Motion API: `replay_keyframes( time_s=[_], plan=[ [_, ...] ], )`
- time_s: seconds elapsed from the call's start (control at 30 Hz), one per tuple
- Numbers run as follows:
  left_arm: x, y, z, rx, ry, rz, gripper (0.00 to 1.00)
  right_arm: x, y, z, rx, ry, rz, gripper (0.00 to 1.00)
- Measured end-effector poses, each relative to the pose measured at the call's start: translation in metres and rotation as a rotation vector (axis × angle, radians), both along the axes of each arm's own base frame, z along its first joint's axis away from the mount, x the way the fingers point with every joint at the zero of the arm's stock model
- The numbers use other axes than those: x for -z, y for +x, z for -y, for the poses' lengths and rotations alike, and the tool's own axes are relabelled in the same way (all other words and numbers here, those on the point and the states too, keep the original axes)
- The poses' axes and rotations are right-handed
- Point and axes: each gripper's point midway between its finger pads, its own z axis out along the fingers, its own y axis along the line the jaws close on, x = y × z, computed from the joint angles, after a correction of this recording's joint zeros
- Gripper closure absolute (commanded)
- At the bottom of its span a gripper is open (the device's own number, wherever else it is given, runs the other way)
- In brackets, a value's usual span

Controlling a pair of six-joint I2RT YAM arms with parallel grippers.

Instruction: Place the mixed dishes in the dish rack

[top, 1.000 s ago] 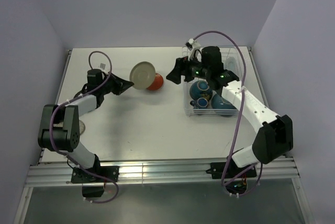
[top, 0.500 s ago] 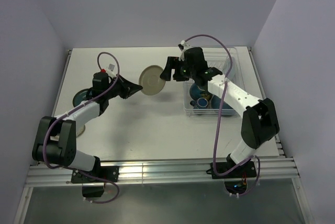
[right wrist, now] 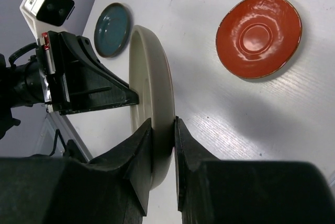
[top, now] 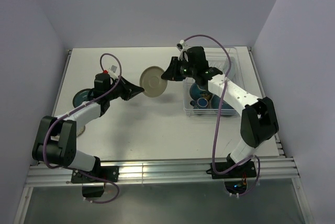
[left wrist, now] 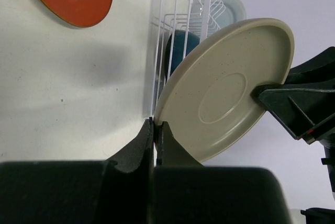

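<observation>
Your left gripper is pinched tight on the lower-left rim of the beige plate. Your right gripper is clamped narrow on the opposite rim. Both grip the same plate, which is held tilted in the air above the table. It hangs just left of the rack, outside the wires. The orange plate lies flat on the table close by, and the teal plate lies further out, beside your left arm.
</observation>
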Motion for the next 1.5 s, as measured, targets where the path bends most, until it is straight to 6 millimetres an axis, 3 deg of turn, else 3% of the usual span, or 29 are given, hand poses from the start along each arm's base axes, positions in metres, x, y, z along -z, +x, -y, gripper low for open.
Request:
replay_keyframes(
  time_s=[0.07, 0.17, 0.27, 0.57, 0.8, 0.93, 1.27, 1.5],
  plan=[
    [0.0, 0.0, 0.0, 0.002, 0.0, 0.001, 0.95, -0.001, 0.0, 0.0, -0.004, 0.005, 0.004, 1.0],
    [-0.001, -0.001, 0.001, 0.007, 0.001, 0.003, 0.78, -0.002, 0.0, 0.001, -0.013, 0.007, 0.007, 1.0],
    [-0.006, -0.005, 0.005, 0.026, -0.015, 0.011, 0.68, -0.003, -0.003, 0.001, -0.044, 0.018, 0.007, 1.0],
    [-0.024, -0.014, 0.02, 0.107, -0.072, 0.059, 0.6, 0.0, -0.011, 0.01, -0.122, 0.08, -0.032, 1.0],
    [-0.033, -0.018, 0.026, 0.149, -0.088, 0.096, 0.41, 0.006, -0.01, 0.021, -0.125, 0.11, -0.055, 1.0],
    [-0.043, -0.014, 0.027, 0.161, -0.077, 0.136, 0.37, 0.006, -0.006, 0.031, -0.108, 0.126, -0.062, 1.0],
    [-0.069, -0.012, 0.016, 0.15, 0.062, 0.259, 0.32, -0.017, 0.012, 0.091, 0.02, 0.15, 0.011, 1.0],
    [-0.1, -0.016, -0.016, 0.075, 0.272, 0.428, 0.25, -0.052, 0.028, 0.163, 0.216, 0.09, 0.167, 1.0]
  ],
)
